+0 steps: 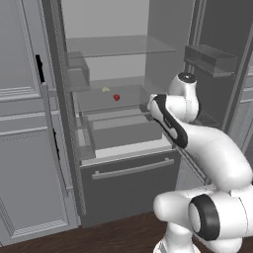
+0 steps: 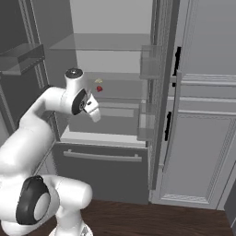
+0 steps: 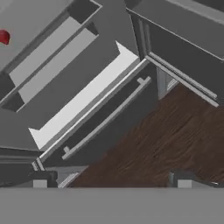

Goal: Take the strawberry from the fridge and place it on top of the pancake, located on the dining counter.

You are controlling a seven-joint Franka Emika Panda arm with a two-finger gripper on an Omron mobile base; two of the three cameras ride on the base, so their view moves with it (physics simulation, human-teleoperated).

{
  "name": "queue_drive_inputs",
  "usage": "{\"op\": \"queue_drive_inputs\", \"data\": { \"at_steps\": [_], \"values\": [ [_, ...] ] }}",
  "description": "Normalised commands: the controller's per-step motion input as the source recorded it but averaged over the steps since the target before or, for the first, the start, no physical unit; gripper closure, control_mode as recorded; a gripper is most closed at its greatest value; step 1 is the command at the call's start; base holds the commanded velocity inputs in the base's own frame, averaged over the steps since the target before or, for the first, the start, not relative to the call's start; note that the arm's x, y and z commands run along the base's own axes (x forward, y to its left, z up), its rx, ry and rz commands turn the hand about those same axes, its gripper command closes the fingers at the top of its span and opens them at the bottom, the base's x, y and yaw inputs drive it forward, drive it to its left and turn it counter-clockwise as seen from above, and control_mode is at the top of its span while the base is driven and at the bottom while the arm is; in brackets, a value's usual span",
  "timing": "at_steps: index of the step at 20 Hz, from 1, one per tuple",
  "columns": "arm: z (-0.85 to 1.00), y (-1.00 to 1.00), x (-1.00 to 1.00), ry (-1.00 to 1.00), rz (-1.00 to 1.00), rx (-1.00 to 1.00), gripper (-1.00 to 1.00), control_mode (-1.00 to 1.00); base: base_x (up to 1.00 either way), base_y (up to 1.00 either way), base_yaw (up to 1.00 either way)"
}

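Strawberry (image 1: 116,97) on fridge (image 1: 123,49) shelf | pale item (image 1: 105,89), perhaps food, beside it | tool (image 3: 111,180) wide, holding nothing

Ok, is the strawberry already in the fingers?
No, the strawberry lies on a fridge shelf beside a small pale item.

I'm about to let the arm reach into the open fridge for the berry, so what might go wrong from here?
1. The strawberry is tiny next to the open jaws, so they may nudge it and roll it away instead of pinching it.
2. A small pale item lies close beside it and might be bumped or picked by mistake.
3. The shelf above leaves a low gap, so the arm could hit it.
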Motion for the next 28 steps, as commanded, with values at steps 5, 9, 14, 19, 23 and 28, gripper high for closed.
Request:
{"op": "queue_drive_inputs", "data": {
  "at_steps": [5,9,14,19,23,28],
  "values": [
    [0.08,-0.06,-0.71,0.03,0.63,-0.36,-1.0,-1.0,0.0,0.0,0.0],
    [0.28,0.0,-0.53,0.15,0.54,-0.26,-1.0,-1.0,0.0,0.0,0.0],
    [0.0,0.11,-0.42,0.0,0.42,-0.21,-1.0,-1.0,0.0,0.0,0.0],
    [-0.25,0.04,-0.02,0.05,0.01,-0.06,-1.0,-1.0,0.0,0.0,0.0],
    [0.0,0.07,0.0,0.0,0.0,0.0,-1.0,-1.0,0.0,0.0,0.0],
    [0.0,0.07,0.16,0.0,0.0,0.0,-1.0,-1.0,0.0,0.0,0.0]
  ]
}}
